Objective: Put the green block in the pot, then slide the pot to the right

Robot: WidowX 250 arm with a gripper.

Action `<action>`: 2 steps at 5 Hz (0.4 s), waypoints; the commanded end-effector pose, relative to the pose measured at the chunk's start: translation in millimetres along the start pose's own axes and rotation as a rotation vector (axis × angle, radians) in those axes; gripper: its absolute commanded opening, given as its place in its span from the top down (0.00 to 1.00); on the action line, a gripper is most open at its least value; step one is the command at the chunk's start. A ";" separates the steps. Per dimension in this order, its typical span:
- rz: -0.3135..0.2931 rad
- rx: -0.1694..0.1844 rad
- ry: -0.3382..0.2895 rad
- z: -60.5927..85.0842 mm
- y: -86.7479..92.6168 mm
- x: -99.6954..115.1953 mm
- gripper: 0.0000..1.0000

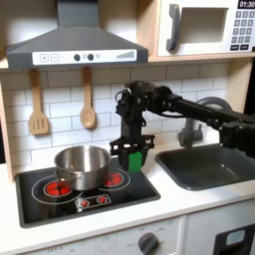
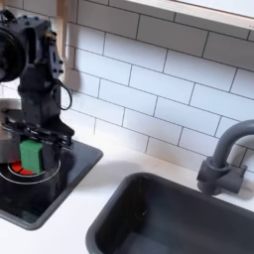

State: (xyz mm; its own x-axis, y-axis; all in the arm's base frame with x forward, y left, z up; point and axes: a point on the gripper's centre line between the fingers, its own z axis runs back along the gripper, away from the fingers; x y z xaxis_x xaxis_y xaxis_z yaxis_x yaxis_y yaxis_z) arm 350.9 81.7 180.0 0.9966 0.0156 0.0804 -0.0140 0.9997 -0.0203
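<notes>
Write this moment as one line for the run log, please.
gripper: shut on green block | position: above stove | pot: on burner, no block in it yet

Green block (image 2: 32, 156), silver pot (image 1: 82, 165), black stove (image 1: 60, 204) with red rings, white tiles (image 2: 169, 89)

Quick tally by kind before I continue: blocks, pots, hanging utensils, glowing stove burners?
Small bright green blocks: 1, at the tool
Round shiny silver metal pots: 1
Hanging wooden utensils: 2, a spatula and a spoon
Red glowing burners: 2
Total: 6
</notes>
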 end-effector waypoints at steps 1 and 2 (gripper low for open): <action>0.033 0.017 -0.089 30.6 20.6 10.4 1.00; 0.046 0.042 -0.148 44.4 32.3 20.3 1.00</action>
State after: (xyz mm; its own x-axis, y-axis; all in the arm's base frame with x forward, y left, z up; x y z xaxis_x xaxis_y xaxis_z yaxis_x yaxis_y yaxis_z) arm 364.6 112.8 230.5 0.9692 0.0576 0.2393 -0.0631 0.9979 0.0157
